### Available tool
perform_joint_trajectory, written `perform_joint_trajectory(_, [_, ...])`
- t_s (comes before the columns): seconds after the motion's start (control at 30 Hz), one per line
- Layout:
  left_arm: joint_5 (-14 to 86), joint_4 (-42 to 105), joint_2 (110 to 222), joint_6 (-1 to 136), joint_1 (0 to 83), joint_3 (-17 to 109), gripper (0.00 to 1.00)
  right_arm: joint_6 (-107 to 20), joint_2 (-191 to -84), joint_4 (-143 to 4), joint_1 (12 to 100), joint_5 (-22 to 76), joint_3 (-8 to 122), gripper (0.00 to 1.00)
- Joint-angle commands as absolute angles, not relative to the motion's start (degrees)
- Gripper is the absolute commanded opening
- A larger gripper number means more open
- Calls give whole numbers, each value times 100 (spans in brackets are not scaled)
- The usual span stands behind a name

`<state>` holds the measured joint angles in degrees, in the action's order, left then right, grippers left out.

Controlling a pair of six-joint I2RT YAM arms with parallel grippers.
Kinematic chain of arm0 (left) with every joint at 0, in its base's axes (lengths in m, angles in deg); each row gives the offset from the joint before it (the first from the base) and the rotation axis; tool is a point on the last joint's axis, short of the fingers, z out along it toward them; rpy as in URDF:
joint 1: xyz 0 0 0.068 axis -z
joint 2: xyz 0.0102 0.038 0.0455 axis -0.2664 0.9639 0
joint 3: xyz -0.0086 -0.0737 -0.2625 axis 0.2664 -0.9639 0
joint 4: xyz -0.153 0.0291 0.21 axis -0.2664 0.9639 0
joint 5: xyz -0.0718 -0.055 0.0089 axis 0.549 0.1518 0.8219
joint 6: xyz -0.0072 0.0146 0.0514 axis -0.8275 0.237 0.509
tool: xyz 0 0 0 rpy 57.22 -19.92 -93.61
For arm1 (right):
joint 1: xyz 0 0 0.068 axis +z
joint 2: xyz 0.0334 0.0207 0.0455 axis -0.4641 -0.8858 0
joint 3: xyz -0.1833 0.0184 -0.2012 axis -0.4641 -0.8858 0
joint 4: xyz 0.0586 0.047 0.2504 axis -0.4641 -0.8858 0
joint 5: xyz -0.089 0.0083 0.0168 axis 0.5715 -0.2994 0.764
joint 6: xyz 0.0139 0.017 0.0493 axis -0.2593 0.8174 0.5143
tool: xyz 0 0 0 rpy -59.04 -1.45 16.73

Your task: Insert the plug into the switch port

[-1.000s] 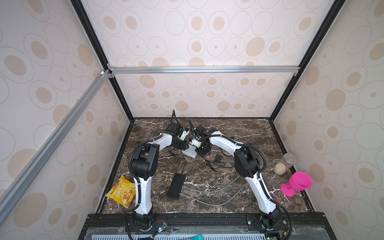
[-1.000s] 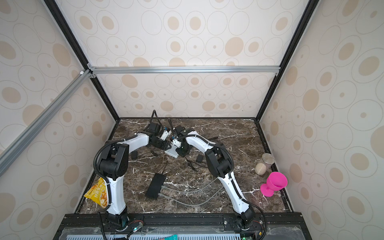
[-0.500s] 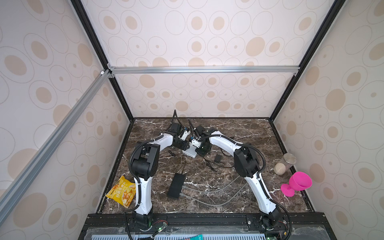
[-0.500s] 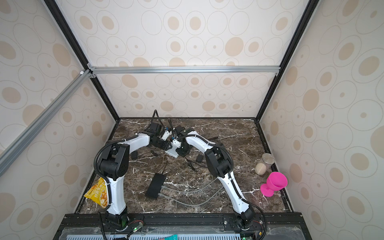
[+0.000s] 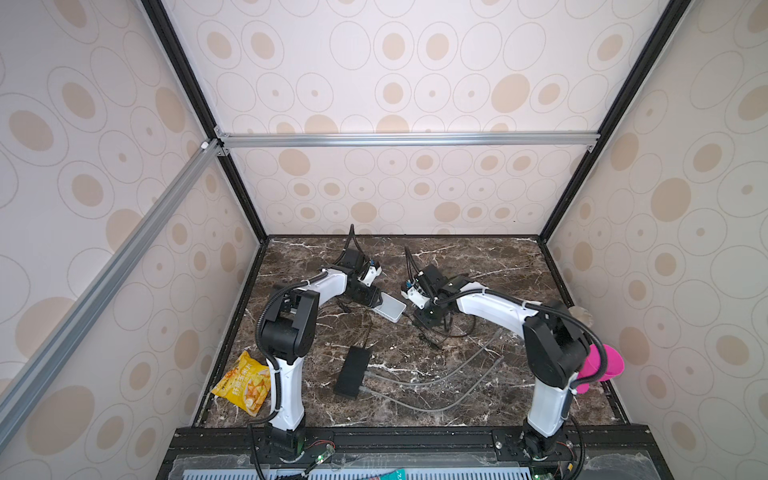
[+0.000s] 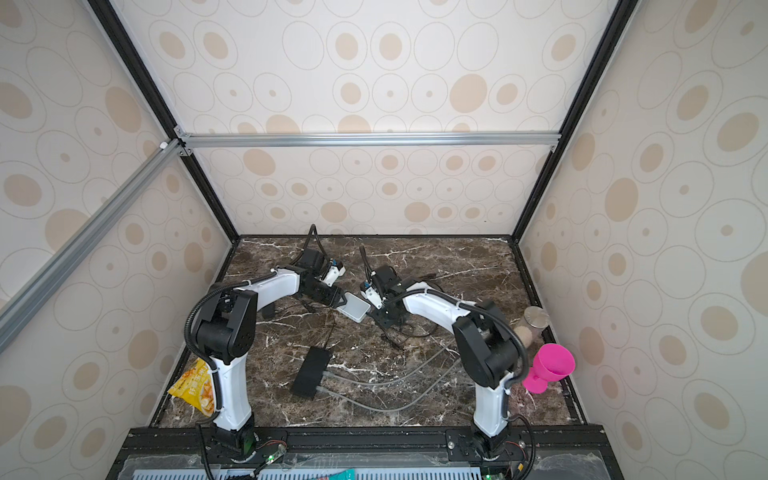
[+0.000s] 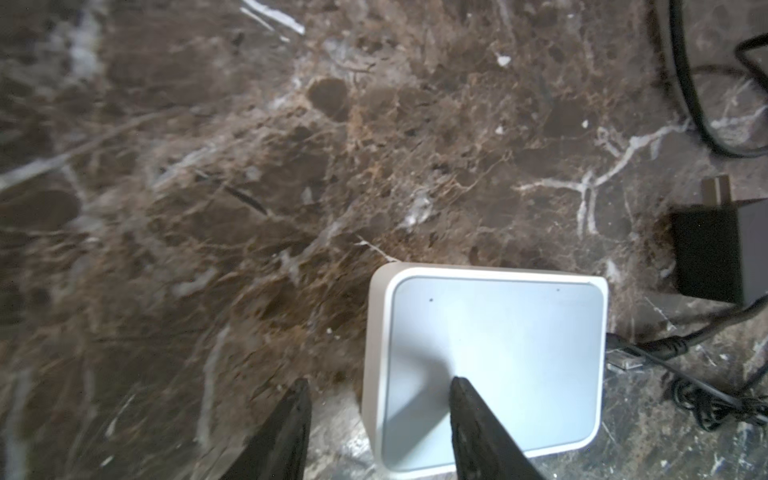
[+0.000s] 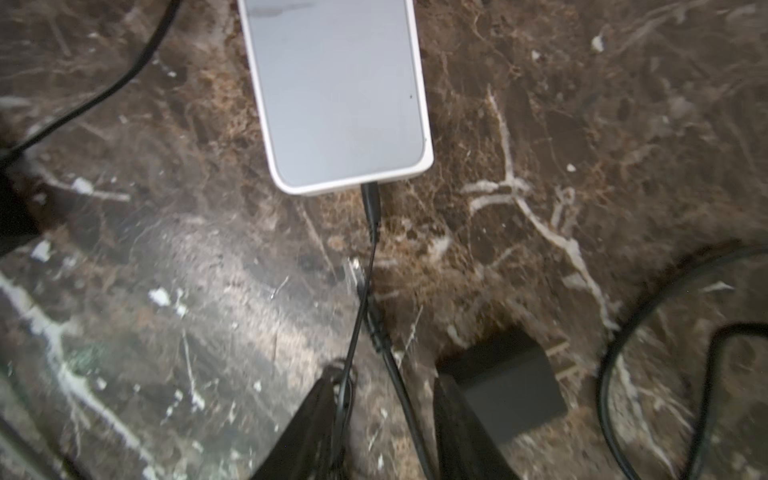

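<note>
The white switch (image 5: 388, 306) (image 6: 353, 307) lies flat on the marble between my two grippers. In the right wrist view the black plug (image 8: 370, 199) sits in the near edge of the switch (image 8: 336, 91), its thin cable running back between my fingers. My right gripper (image 8: 386, 386) (image 5: 426, 320) is open and stands back from the plug, holding nothing. My left gripper (image 7: 380, 390) (image 5: 376, 297) is open too: one finger hangs over the top of the switch (image 7: 486, 365), the other stands clear of its side. The plug (image 7: 623, 345) shows at the switch's right edge in the left wrist view.
A black wall adapter (image 8: 507, 390) (image 7: 706, 253) lies beside my right fingers, with loose black cable around it. A black power brick (image 5: 352, 371) with grey cables lies mid-table. A chips bag (image 5: 243, 384) is at front left, a pink cup (image 5: 602, 365) and a jar (image 6: 534, 320) at right.
Both grippers have opened. The right gripper has let go of the plug and drawn back from the switch. The left gripper has released the switch.
</note>
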<state>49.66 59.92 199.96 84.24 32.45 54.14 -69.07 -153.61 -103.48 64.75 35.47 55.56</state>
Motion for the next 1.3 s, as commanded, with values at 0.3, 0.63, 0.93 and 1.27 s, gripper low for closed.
perform_joint_trajectory(0.3, [4467, 5756, 19288, 8147, 3110, 5227, 54, -3199, -15556, -11867, 6245, 5130, 6511, 76])
perform_joint_trajectory(0.63, [4536, 5791, 19269, 8116, 3101, 5244, 54, -1806, -16539, -11835, 6047, 4324, 7102, 71])
perform_joint_trajectory(0.93, [4568, 5806, 19252, 8135, 3099, 5264, 54, -1096, -16826, -11913, 5994, 4337, 7017, 60])
perform_joint_trajectory(1.27, [4605, 5814, 19271, 8142, 3092, 5274, 54, -1353, -16827, -11940, 5964, 4544, 7071, 41])
